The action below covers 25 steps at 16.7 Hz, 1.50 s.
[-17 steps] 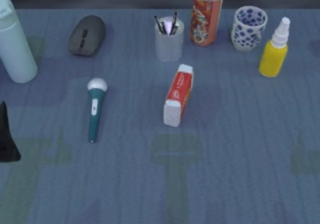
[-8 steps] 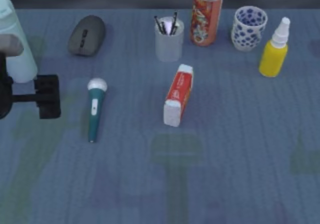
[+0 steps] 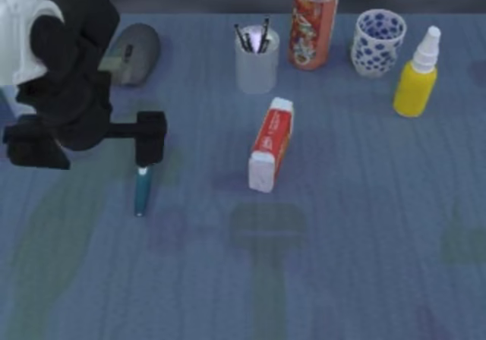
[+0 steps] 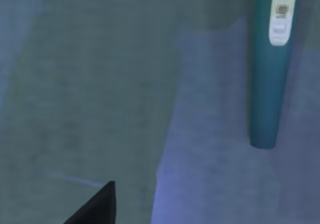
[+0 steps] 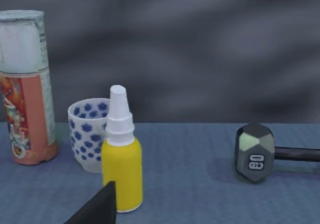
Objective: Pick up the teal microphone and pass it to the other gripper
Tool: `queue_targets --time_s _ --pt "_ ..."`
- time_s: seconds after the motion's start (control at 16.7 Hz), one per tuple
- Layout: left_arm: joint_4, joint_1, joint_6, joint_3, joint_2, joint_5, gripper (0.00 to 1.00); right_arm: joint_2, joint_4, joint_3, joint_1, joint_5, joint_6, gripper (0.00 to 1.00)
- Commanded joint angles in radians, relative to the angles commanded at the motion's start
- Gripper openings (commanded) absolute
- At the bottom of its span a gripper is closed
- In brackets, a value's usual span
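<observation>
Our table (image 3: 357,264) is a blue-grey surface before a dark grey blurred backdrop. Our left hand (image 3: 149,144) hangs over the table's left part, directly above the head end of the teal microphone (image 3: 141,191), which lies flat with its handle pointing toward the near edge. The hand's black body covers the microphone's white head from above, so only the lower handle shows below it. Whether the left hand is wide or narrow we cannot tell, nor whether it touches the microphone. In the left wrist view the teal handle with its white button strip lies on the table, and a single black fingertip (image 4: 95,209) juts in at the edge, well apart from it. Our right arm is out of the top view.
</observation>
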<state>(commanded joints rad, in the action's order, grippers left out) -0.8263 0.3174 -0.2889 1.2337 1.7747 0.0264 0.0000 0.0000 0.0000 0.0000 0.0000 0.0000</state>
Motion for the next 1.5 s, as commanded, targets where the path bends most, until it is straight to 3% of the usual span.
queue_targets --time_s 0.3,0.66,1.2,1.5 --pt "-0.076 0.034 -0.030 0.140 0.172 0.002 1.00 0.000 0.000 0.000 0.000 0.000 0.000 1.00" --pt "-0.073 0.030 -0.030 0.142 0.179 0.001 1.00 0.000 0.000 0.000 0.000 0.000 0.000 1.00" --pt "0.237 0.027 -0.021 0.033 0.377 -0.001 1.00 0.000 0.000 0.000 0.000 0.000 0.000 1.00" --pt "0.254 0.026 -0.020 0.027 0.391 -0.001 1.00 0.000 0.000 0.000 0.000 0.000 0.000 1.00"
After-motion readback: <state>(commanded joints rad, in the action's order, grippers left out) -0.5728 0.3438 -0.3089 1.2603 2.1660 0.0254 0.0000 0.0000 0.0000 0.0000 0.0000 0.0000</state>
